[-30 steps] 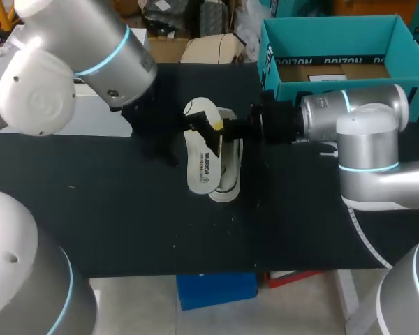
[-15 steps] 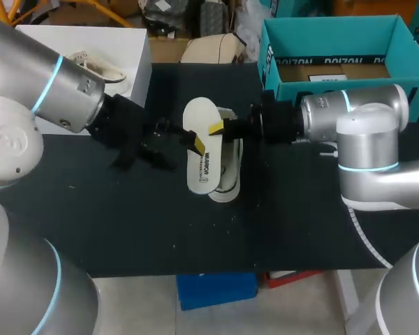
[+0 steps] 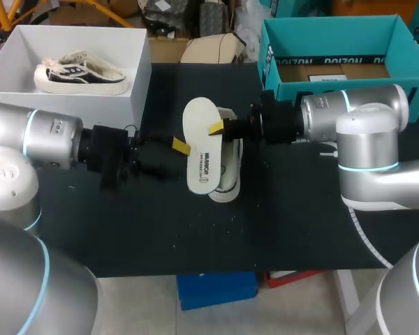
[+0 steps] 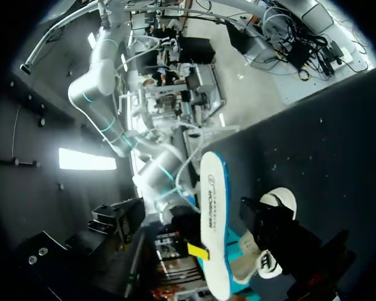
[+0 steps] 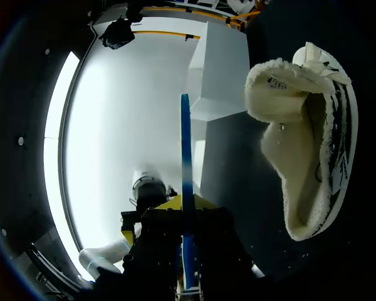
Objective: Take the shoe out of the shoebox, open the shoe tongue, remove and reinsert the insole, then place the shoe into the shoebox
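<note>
Pinching the removed insole in our right gripper over the unboxed shoe, we have reinsertion and boxing left, and our left gripper is open.

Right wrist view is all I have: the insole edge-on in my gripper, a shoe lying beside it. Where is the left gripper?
Observer: The left gripper is close beside the insole, on the side opposite the right gripper. I cannot tell if it touches.
Operator: Which box could the shoe go in?
Observer: A teal shoebox stands open behind the right arm, and I see no shoe in it.
Operator: Any other box?
Observer: Yes, a white box at the far left holds a second shoe.
</note>
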`<state>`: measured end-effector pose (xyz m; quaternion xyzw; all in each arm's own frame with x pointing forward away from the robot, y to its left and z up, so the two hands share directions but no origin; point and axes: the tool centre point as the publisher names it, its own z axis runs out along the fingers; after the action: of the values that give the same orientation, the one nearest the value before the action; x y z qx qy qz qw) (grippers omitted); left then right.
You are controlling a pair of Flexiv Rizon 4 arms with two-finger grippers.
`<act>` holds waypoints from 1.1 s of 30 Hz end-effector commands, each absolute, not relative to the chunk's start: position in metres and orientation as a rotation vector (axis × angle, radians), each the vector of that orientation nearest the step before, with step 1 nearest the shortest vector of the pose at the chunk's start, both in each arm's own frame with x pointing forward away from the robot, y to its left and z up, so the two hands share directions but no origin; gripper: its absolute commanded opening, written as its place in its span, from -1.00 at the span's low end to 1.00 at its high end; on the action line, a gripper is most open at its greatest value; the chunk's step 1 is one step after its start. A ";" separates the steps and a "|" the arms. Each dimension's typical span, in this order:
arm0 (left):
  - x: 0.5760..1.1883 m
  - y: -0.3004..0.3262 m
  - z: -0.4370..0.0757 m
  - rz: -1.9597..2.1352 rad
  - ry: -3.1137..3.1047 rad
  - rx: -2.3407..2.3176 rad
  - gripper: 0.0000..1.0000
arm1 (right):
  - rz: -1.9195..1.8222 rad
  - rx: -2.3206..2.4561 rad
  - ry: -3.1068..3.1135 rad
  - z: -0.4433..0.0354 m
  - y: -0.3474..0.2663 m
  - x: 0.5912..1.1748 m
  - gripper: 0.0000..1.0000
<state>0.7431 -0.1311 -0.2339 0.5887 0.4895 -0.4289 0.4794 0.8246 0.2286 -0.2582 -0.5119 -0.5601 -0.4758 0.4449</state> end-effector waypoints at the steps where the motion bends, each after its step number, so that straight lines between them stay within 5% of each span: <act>1: 0.744 -0.124 -0.247 -1.064 1.179 1.263 1.00 | -1.180 -1.271 -1.388 -0.258 0.230 0.824 -1.00; 33: 0.757 -0.118 -0.262 -1.098 1.217 1.190 1.00 | -1.180 -1.271 -1.388 -0.258 0.230 0.824 -1.00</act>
<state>0.7500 -0.1141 -0.2557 0.5001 0.5129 -0.4557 0.5283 0.8245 0.2287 -0.2582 -0.5119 -0.5602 -0.4758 0.4447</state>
